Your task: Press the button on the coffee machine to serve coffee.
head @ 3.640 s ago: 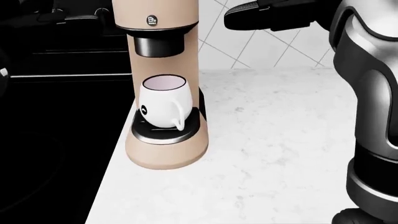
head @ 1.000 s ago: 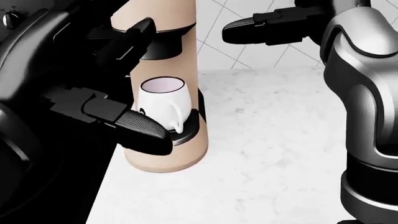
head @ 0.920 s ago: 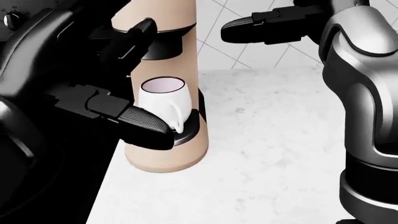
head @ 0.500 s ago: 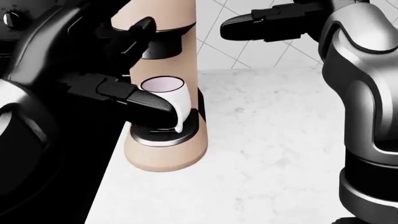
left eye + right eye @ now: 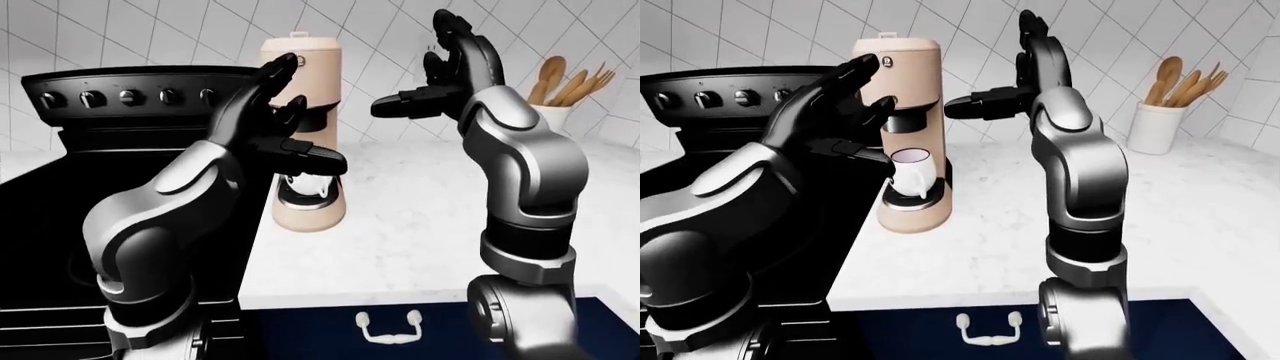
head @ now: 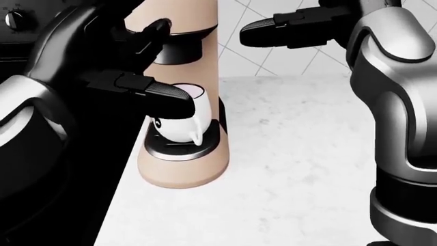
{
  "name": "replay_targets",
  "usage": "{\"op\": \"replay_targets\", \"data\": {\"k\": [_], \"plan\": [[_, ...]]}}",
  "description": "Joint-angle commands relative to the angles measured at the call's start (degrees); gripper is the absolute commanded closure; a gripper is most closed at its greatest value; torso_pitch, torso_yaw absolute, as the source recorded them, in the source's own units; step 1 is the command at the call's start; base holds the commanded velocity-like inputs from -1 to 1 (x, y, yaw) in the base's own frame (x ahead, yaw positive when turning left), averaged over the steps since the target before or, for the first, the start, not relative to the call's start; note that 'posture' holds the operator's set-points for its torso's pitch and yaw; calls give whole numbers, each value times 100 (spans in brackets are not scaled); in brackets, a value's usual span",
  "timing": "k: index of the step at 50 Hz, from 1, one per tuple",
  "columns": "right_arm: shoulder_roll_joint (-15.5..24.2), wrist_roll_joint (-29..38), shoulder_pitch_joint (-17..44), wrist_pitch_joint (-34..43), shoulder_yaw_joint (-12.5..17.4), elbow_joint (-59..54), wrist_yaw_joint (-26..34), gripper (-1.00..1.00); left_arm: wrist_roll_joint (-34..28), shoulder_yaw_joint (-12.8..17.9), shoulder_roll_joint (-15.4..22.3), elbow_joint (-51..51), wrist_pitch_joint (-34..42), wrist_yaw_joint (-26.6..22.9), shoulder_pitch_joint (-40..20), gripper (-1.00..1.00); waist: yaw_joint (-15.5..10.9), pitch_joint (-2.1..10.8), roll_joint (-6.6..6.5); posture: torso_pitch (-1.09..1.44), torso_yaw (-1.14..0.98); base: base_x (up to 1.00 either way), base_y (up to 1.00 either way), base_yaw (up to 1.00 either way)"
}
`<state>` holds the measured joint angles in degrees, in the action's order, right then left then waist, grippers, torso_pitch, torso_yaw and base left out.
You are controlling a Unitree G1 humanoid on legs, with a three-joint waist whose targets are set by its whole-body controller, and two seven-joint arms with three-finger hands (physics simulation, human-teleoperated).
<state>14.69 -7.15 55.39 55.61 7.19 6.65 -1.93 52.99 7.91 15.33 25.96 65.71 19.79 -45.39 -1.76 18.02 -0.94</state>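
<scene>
White mug [image 5: 915,171] in coffee machine [image 5: 908,127] — crock [image 5: 1158,127] holds spoons; both hands' fingers wide.

In the head view a finger of the left hand covers the machine's button, so it does not show there. The left hand [image 5: 262,112] hides the machine's spout in the left-eye view, and one finger covers part of the cup [image 6: 183,122]. The button [image 5: 886,61] is too small to read.
</scene>
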Motion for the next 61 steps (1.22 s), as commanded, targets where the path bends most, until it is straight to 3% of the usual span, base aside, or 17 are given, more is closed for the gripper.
{"op": "replay_targets", "data": {"k": [1, 61], "plan": [[42, 9, 200, -147, 41, 135, -23, -100, -115, 82, 27, 27, -177, -78, -198, -100, 1, 46, 8, -49, 0, 0, 0, 0], [-14, -15, 160, -280, 16, 56, -51, -100, -1479, -19, -391, -1117, -846, -1112, -340, -100, -21, 38, 63, -49, 0, 0, 0, 0]]}}
